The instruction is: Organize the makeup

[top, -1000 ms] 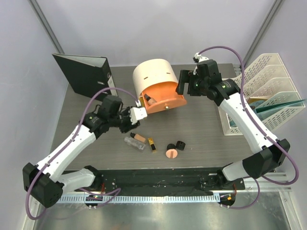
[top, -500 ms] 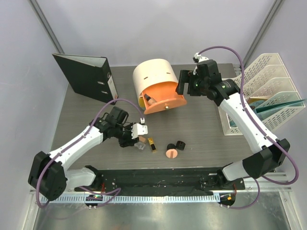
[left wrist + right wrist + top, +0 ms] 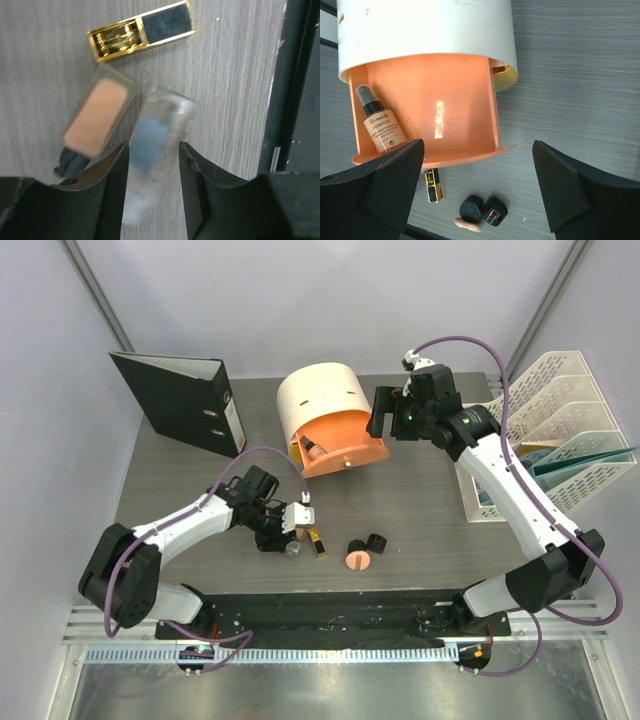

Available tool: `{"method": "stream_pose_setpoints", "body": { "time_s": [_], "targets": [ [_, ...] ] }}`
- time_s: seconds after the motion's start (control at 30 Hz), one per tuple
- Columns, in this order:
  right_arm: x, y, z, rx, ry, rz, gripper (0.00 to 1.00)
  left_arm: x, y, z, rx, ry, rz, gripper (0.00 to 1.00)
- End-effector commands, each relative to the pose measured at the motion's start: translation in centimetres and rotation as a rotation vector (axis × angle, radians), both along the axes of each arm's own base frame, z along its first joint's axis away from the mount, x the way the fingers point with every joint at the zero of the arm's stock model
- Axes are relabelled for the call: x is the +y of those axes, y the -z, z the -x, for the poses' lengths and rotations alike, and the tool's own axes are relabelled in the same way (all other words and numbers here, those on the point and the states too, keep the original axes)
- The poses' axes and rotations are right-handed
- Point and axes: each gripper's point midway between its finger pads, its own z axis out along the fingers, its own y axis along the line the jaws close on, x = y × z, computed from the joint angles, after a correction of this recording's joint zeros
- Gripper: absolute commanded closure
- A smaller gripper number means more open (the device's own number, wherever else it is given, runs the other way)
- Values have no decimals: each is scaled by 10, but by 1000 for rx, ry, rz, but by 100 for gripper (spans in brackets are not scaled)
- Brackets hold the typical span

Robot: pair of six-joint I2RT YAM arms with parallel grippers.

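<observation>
the clear tube (image 3: 156,145) lies flat on the bench (image 3: 230,100), blurred in the left wrist view, with its lower part between the jaws of the left gripper (image 3: 152,149). those jaws are parted, one on each side of the tube. whether they touch it i cannot tell through the blur. just beside the tube lies a loose peach bottle (image 3: 100,114), its black cap close to one jaw. beyond both lies the black-gold lipstick (image 3: 141,31), a little apart. seen from above, a pink compact (image 3: 357,560) and two black jars (image 3: 377,541) cluster near the lipstick.

further back, the cream-and-orange box (image 3: 320,390) lies on its side with its mouth toward the arms. a second peach bottle (image 3: 381,127) is already in its orange tray. the right gripper (image 3: 476,145) hangs before that mouth, jaws spread wide and grasping nothing.

the step in hand looks like picking up the clear tube to carry it to the box. with six pieces loose on the bench, the task seems early. the next move calls for closing squarely on the tube alone. the loose peach bottle is close enough to be nudged or pinched along, and a smooth round tube may roll or slip.
</observation>
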Motion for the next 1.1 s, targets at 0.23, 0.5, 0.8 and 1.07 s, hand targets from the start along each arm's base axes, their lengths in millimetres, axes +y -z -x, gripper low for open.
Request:
{"method": "stream_pose_setpoints", "body": {
  "time_s": [0.23,0.5,0.8,1.07],
  "targets": [
    [4,-16,-13,-56,-2,-21,5,0,31,20,91,33,-87,61],
    [3,-16,-14,-60,-1,-12,5,12,48,39,107,32,-189,64],
    [2,-20,-13,-70,-5,-12,5,23,65,46,87,63,-343,64],
    [-2,-18,-9,-70,3,-7,5,27,76,52,94,74,-450,65]
  ]
}}
